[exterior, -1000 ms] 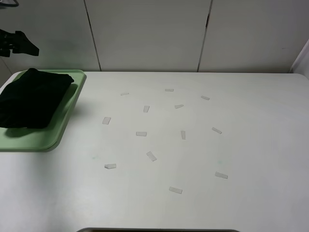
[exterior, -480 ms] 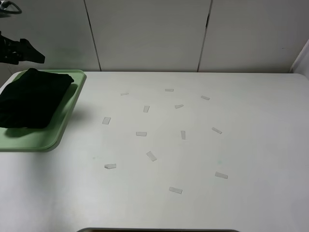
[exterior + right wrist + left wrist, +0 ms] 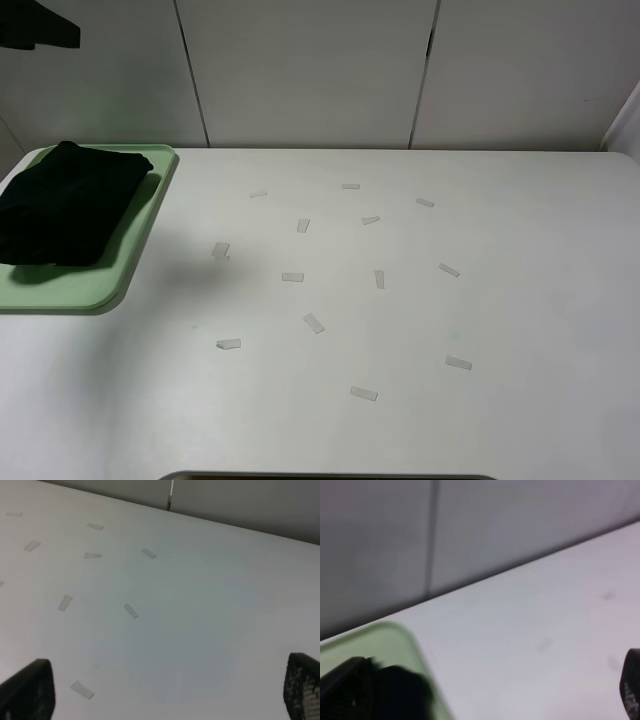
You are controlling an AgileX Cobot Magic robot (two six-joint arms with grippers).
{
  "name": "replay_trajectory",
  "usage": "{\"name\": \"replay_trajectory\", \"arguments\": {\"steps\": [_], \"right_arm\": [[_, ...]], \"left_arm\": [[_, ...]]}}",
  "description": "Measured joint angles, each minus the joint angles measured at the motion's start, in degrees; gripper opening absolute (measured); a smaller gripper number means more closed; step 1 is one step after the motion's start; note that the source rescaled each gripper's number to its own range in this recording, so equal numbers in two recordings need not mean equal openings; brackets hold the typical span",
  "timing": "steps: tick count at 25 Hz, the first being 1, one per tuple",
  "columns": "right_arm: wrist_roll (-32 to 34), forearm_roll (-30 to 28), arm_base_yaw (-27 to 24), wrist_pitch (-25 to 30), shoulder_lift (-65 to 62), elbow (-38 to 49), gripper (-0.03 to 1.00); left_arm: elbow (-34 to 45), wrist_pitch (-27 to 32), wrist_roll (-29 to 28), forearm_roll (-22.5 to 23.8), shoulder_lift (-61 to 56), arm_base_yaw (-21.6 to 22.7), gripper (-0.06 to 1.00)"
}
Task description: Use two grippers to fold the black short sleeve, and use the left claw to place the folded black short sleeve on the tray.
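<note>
Your left claw (image 3: 40, 30) is up high above the tray (image 3: 100, 290), jaws apart and empty, and the folded shirt (image 3: 65, 205) sits on that tray, so lift straight clear and don't brush the cloth. Your right claw (image 3: 165, 690) hangs wide open too, over the white table (image 3: 420, 320) dotted with tape strips (image 3: 314, 322), pale wall panels (image 3: 300, 70) behind.

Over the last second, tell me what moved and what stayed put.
The left tool rose away from the tray, from just above the folded shirt to the top corner of the high view. It holds nothing. Shirt, tray and tape strips did not move.
</note>
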Motion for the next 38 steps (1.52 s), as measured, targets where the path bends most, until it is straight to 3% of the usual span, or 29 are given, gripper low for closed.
{"name": "replay_trajectory", "arguments": {"steps": [5, 8, 14, 21, 28, 31, 33, 35, 38], "right_arm": [[0.0, 0.0, 0.0, 0.0, 0.0, 0.0, 1.0], [0.0, 0.0, 0.0, 0.0, 0.0, 0.0, 1.0], [0.0, 0.0, 0.0, 0.0, 0.0, 0.0, 1.0], [0.0, 0.0, 0.0, 0.0, 0.0, 0.0, 1.0], [0.0, 0.0, 0.0, 0.0, 0.0, 0.0, 1.0], [0.0, 0.0, 0.0, 0.0, 0.0, 0.0, 1.0], [0.0, 0.0, 0.0, 0.0, 0.0, 0.0, 1.0], [0.0, 0.0, 0.0, 0.0, 0.0, 0.0, 1.0], [0.0, 0.0, 0.0, 0.0, 0.0, 0.0, 1.0]], "left_arm": [[0.12, 11.87, -1.21, 0.0, -3.62, 0.0, 1.0], [0.12, 13.29, -3.06, 0.07, -7.11, 0.0, 1.0], [0.39, 8.91, -5.49, 0.91, -18.54, 0.0, 1.0], [0.47, 6.27, -14.12, 7.59, -31.19, -0.06, 1.0], [9.33, -1.95, -20.85, 16.11, -42.22, -6.14, 1.0], [16.31, -9.42, -27.61, 23.01, -47.96, -10.98, 1.0], [20.2, -14.49, -35.68, 32.17, -53.03, -14.98, 1.0], [23.25, -17.5, -47.1, 43.93, -58.1, -18.32, 1.0], [26.39, -17.54, -69.4, 62.34, -66.21, -22.79, 1.0]]}}
